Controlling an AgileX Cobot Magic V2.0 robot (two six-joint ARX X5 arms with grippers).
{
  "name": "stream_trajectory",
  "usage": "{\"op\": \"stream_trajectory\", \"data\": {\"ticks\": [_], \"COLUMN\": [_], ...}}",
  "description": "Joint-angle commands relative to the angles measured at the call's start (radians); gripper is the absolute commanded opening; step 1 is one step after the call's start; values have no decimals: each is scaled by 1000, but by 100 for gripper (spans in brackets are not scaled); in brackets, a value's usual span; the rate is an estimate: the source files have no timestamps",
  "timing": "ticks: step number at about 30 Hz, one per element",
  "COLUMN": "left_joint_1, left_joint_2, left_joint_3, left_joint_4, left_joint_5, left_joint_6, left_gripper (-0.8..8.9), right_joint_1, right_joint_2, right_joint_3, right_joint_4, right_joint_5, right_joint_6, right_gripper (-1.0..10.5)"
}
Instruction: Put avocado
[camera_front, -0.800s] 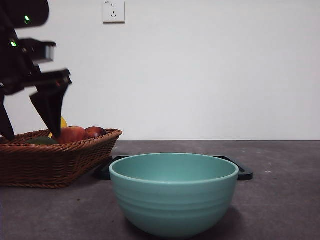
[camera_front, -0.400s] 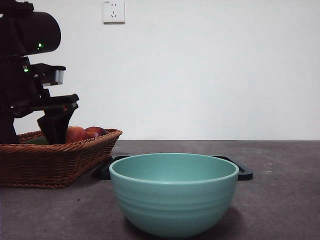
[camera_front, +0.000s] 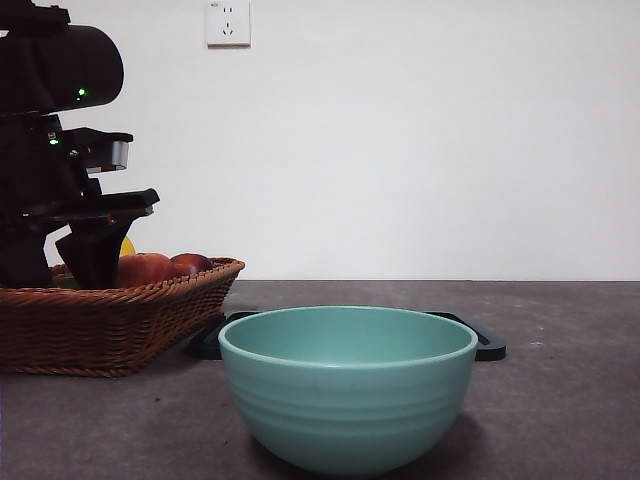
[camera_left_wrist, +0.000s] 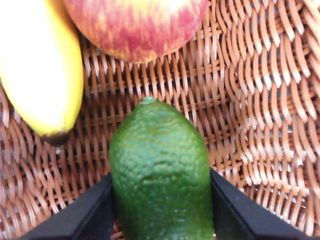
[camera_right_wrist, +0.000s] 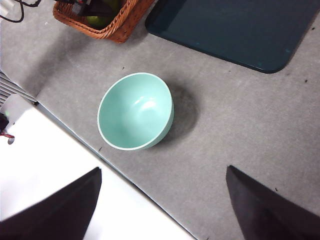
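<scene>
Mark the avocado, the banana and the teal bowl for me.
avocado (camera_left_wrist: 160, 170): left wrist view, middle of its bumpy green skin.
banana (camera_left_wrist: 40, 65): left wrist view, its yellow side.
teal bowl (camera_front: 347, 410): front view, its outer wall.

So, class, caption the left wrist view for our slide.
Left gripper jaws flank the bumpy green avocado in the woven wicker basket.

Dull dark-green pebbled avocado (camera_left_wrist: 161, 175); red-yellow streaked apple (camera_left_wrist: 135, 25); yellow banana (camera_left_wrist: 40, 70); brown woven basket (camera_front: 110, 320); mint-green bowl (camera_front: 347, 385); grey tabletop (camera_front: 560, 400).
</scene>
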Motion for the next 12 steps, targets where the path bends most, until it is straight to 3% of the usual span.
{"op": "stream_trajectory", "data": {"ticks": [1, 6, 12], "left_joint_1": [-17, -52, -153], "left_joint_2": [-41, -162, -322], "left_joint_3": [23, 23, 23], "left_joint_4": [8, -6, -22], "left_joint_5": [8, 65, 204], "left_joint_6": [11, -4, -9], "left_gripper": [156, 156, 156], "right_joint_1": [6, 6, 6], "right_joint_2": [4, 4, 4], "right_joint_3": [18, 18, 18], "right_joint_4": [10, 10, 10], "right_joint_5": [0, 0, 1], "right_joint_6": [-4, -5, -5], "right_gripper": [399, 399, 399]}}
